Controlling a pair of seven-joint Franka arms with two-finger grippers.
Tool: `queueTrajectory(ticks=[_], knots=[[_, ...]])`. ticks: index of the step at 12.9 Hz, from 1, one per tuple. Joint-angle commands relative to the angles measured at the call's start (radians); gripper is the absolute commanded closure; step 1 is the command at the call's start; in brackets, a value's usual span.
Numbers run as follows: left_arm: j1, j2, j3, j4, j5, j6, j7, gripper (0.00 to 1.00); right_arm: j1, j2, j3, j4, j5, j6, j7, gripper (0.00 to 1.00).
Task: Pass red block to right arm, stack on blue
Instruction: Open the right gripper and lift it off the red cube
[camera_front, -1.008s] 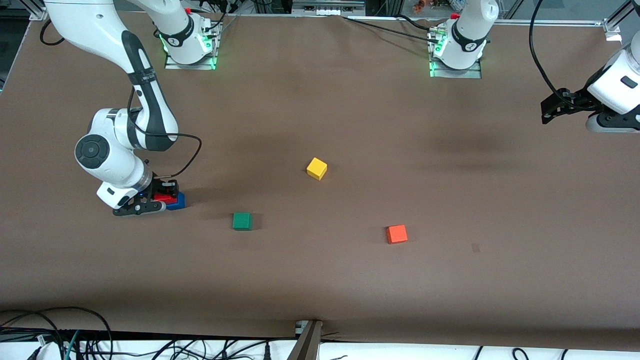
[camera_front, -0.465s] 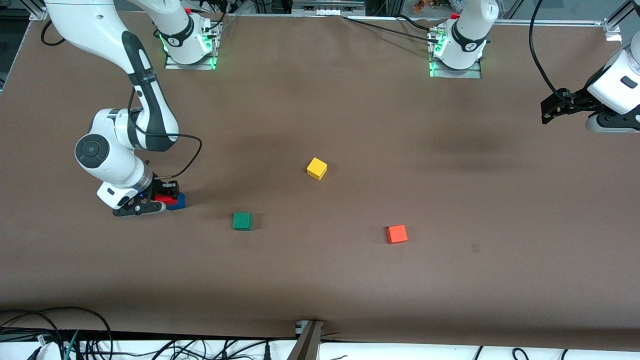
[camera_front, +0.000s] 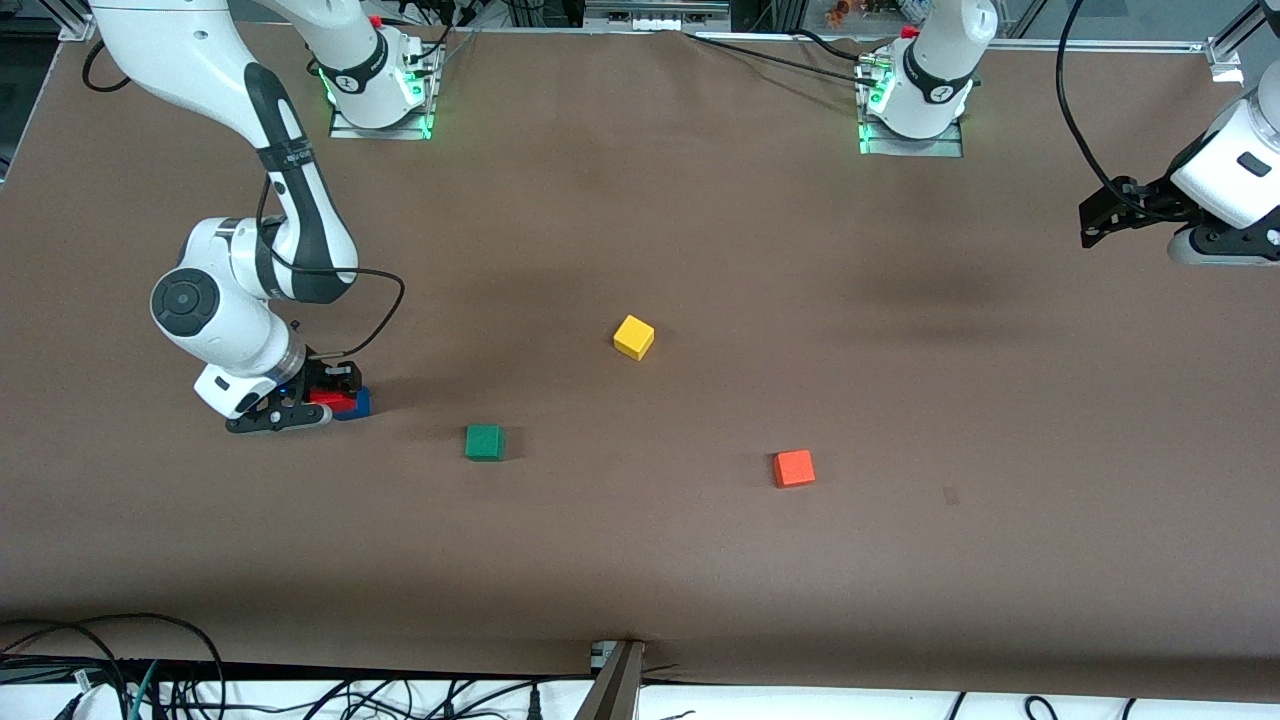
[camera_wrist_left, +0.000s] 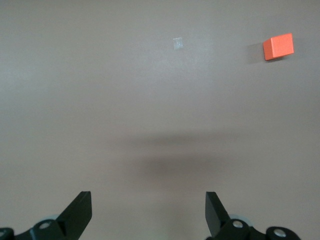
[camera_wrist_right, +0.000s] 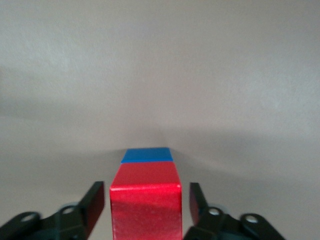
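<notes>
The red block (camera_front: 328, 398) rests on top of the blue cube (camera_front: 357, 404) near the right arm's end of the table. In the right wrist view the red block (camera_wrist_right: 145, 197) covers most of the blue cube (camera_wrist_right: 147, 155). My right gripper (camera_front: 318, 397) is low around the red block and open (camera_wrist_right: 146, 212), with a narrow gap between each finger and the block's sides. My left gripper (camera_front: 1092, 222) waits up in the air over the left arm's end of the table, open and empty (camera_wrist_left: 148, 215).
A green cube (camera_front: 484, 442), a yellow cube (camera_front: 633, 337) and an orange-red cube (camera_front: 793, 468) lie apart on the brown table. The orange-red cube also shows in the left wrist view (camera_wrist_left: 278, 46). Cables run along the table's front edge.
The left gripper has not moved. The right gripper and the blocks stay where they were.
</notes>
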Motion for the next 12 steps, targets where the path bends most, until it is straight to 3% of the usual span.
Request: queueTrajectory(ticks=[1,3,7,12], knots=[[-0.003,0.015,-0.002,0.041,-0.016,-0.028,-0.011,0.0,0.001,-0.018,0.0,0.047,0.015,-0.037,-0.013,0.0],[-0.003,0.013,-0.034,0.044,-0.016,-0.039,-0.012,0.0,0.0,-0.034,-0.001,0.108,0.015,-0.154,-0.011,0.0],[-0.002,0.013,-0.038,0.046,-0.016,-0.039,-0.011,0.0,-0.013,-0.046,-0.01,0.364,0.014,-0.586,-0.002,0.0],[-0.002,0.013,-0.038,0.046,-0.016,-0.039,-0.011,0.0,-0.023,-0.046,-0.084,0.666,0.005,-1.014,-0.002,0.0]])
